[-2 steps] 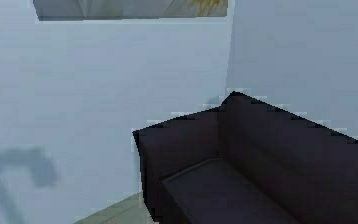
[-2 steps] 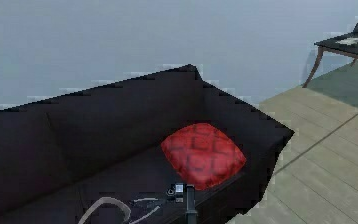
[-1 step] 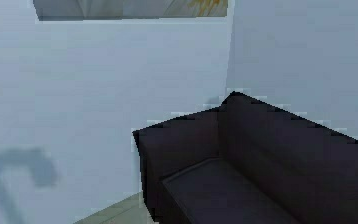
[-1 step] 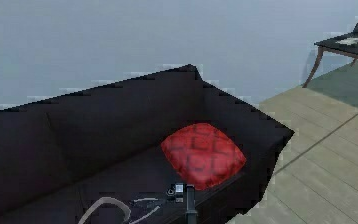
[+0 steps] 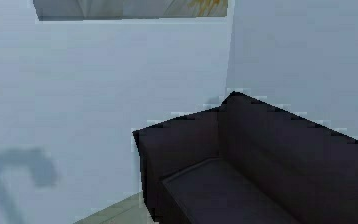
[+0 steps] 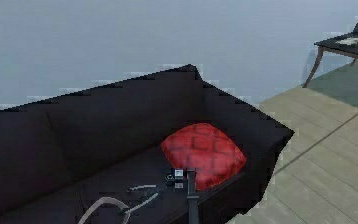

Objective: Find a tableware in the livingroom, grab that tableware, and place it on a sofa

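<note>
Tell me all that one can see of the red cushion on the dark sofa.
The red square cushion looks like soft fabric with a quilted diamond pattern. It lies tilted on the seat of the dark sofa, toward the arm side view's right. The gripper shows near its lower edge; contact cannot be told.

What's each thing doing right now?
Sofa: standing against the wall.
Red cushion: lying on the sofa seat.
End effector: by the sofa seat; can't tell if it holds anything.
Table: standing upright on the floor.
Picture: hanging on the wall.
</note>
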